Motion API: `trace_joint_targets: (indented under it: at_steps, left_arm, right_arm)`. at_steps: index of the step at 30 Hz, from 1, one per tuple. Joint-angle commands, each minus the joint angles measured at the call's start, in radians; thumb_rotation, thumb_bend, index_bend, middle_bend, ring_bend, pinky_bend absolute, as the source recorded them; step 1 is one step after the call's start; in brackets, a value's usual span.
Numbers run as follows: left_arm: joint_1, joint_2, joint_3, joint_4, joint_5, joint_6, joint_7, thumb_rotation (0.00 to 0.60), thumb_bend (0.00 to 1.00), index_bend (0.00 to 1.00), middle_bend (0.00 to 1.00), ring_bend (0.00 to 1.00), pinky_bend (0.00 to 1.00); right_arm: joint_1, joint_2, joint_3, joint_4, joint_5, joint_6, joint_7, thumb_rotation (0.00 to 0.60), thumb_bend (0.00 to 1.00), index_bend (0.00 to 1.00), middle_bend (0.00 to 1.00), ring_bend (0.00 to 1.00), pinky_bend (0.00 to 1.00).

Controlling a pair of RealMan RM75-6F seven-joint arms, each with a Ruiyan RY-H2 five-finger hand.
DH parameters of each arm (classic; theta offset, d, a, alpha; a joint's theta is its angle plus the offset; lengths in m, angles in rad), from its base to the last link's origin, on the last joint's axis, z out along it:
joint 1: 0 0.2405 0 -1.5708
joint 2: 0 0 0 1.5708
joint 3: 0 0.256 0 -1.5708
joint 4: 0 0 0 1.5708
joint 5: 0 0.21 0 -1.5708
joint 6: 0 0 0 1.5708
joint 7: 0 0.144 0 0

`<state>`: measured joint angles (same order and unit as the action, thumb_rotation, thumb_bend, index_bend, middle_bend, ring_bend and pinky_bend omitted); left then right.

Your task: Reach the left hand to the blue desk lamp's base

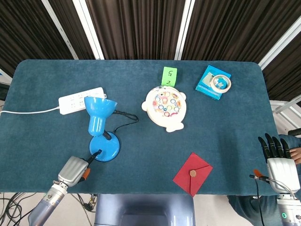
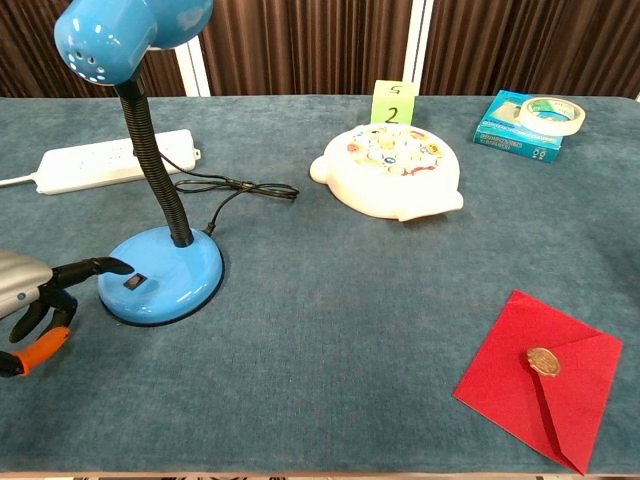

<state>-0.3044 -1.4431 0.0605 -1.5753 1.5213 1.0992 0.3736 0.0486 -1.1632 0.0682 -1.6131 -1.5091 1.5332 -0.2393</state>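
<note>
A green block sits on the table just behind the round white toy (image 2: 392, 171). It carries two handwritten marks: a large "2" below and a smaller character above it that looks like "5" (it could equally be a "G"). The blue box (image 2: 517, 130) under the tape roll has print along its front edge, too small to read.

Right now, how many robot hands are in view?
2. The left hand is at the near-left table edge, a finger on the blue lamp base. The right hand is off the table's near-right corner.
</note>
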Motion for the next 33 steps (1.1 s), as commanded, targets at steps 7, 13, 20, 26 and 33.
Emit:
trace_joint_targets:
  at_steps: [7, 13, 20, 26, 33]
  left_arm:
    - [0.0, -0.008, 0.002, 0.018, -0.02, -0.003, 0.004, 0.6, 0.58, 0.1, 0.64, 0.64, 0.87]
    - [-0.007, -0.012, -0.002, 0.022, -0.038, -0.014, 0.003, 0.6, 0.58, 0.1, 0.64, 0.64, 0.87]
    - [-0.009, -0.011, -0.001, 0.02, -0.041, -0.007, 0.008, 0.6, 0.58, 0.1, 0.64, 0.64, 0.87]
    - [-0.014, -0.011, 0.001, 0.017, -0.044, -0.011, 0.011, 0.6, 0.58, 0.1, 0.64, 0.64, 0.87]
    - [-0.022, -0.014, 0.001, 0.019, -0.048, -0.014, 0.015, 0.6, 0.58, 0.1, 0.64, 0.64, 0.87]
  right_arm:
    - [0.0, 0.001, 0.001, -0.002, 0.004, -0.002, -0.001, 0.6, 0.13, 0.07, 0.02, 0.04, 0.0]
    - [0.0, 0.001, 0.002, -0.004, 0.007, -0.004, -0.003, 0.6, 0.13, 0.07, 0.02, 0.04, 0.0]
    - [0.0, 0.002, 0.002, -0.006, 0.01, -0.007, -0.005, 0.6, 0.13, 0.07, 0.02, 0.04, 0.0]
    - [0.0, 0.002, 0.002, -0.006, 0.01, -0.006, -0.005, 0.6, 0.13, 0.07, 0.02, 0.04, 0.0]
    - [0.0, 0.002, 0.002, -0.006, 0.01, -0.006, -0.005, 0.6, 0.13, 0.07, 0.02, 0.04, 0.0]
